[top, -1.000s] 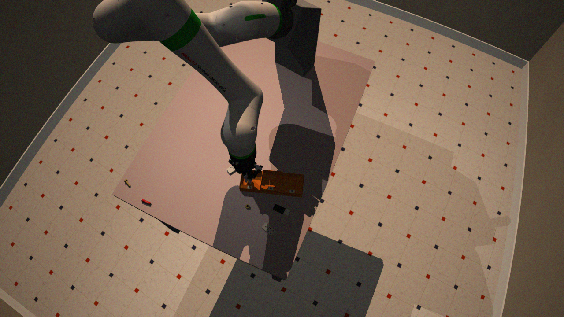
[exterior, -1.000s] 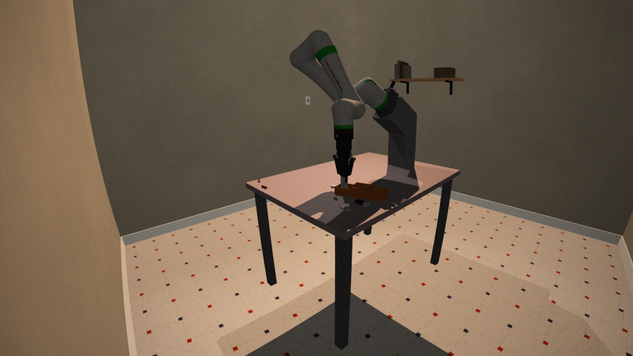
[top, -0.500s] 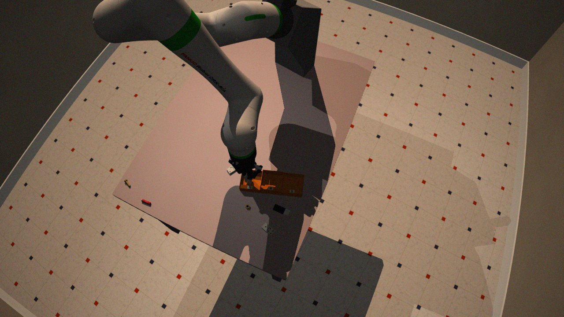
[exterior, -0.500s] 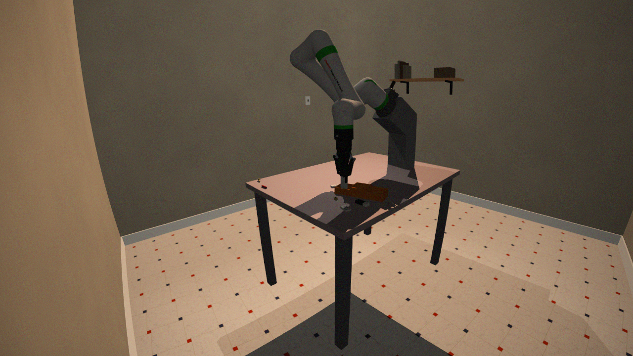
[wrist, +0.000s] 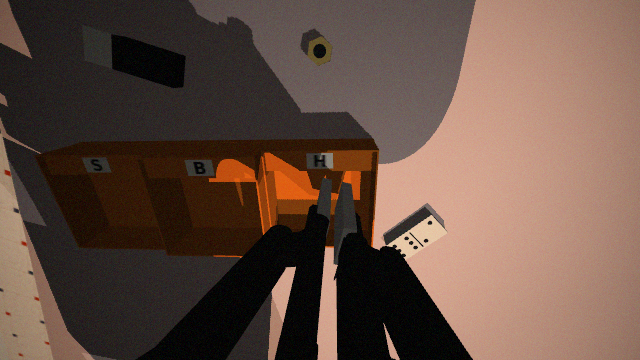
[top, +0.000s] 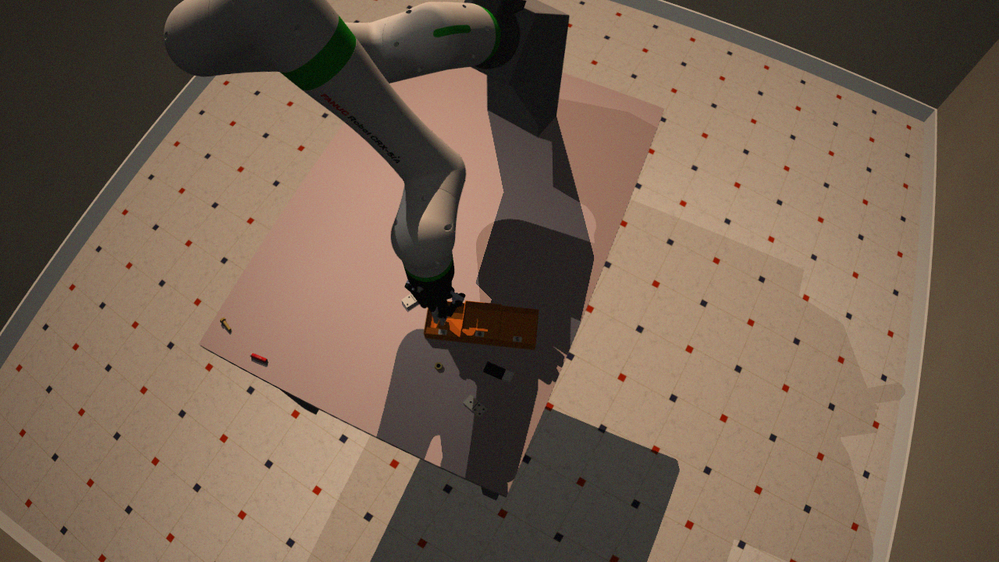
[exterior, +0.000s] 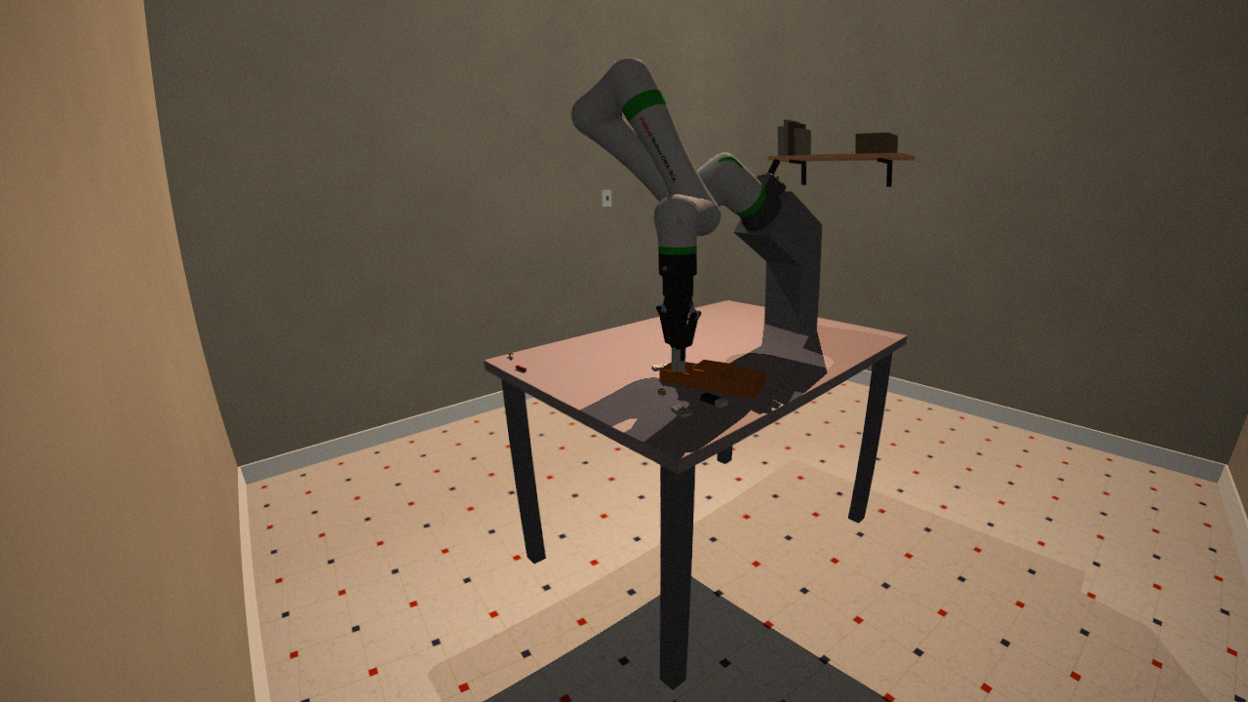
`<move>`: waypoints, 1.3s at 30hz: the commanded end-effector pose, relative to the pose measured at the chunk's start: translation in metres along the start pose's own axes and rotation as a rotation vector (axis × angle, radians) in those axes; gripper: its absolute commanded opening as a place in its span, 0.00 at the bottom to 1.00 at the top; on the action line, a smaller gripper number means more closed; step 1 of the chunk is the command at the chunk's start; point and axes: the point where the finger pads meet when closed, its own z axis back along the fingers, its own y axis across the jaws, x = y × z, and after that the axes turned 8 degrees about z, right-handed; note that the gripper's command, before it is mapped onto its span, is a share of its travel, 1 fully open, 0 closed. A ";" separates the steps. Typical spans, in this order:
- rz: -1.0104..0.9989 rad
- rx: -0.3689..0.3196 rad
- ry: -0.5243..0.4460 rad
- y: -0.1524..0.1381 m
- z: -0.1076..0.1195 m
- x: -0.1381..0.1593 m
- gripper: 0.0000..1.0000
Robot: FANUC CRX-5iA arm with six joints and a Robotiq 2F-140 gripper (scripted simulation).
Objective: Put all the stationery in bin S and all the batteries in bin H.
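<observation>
Two gripper fingertips [top: 441, 321] [exterior: 678, 359]: nearly together, nothing visible pinched, inside bin H [top: 427, 327] [exterior: 674, 376] [wrist: 375, 195].
Apparent eraser [top: 493, 370] [exterior: 710, 398] [wrist: 148, 61]: near side of the bins, outside; probably light, slightly yielding, grippy; take its long sides mid-length.
Red cylinder [top: 259, 359] [exterior: 521, 368]: left, near edge; possibly a battery, rigid, liable to roll.
</observation>
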 end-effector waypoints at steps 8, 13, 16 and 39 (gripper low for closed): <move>0.000 0.000 0.000 0.000 0.000 0.000 0.15; 0.000 0.000 0.000 0.000 0.001 0.000 0.15; 0.000 0.000 0.000 0.000 0.003 0.000 0.15; 0.000 0.000 0.000 0.000 0.039 0.000 0.15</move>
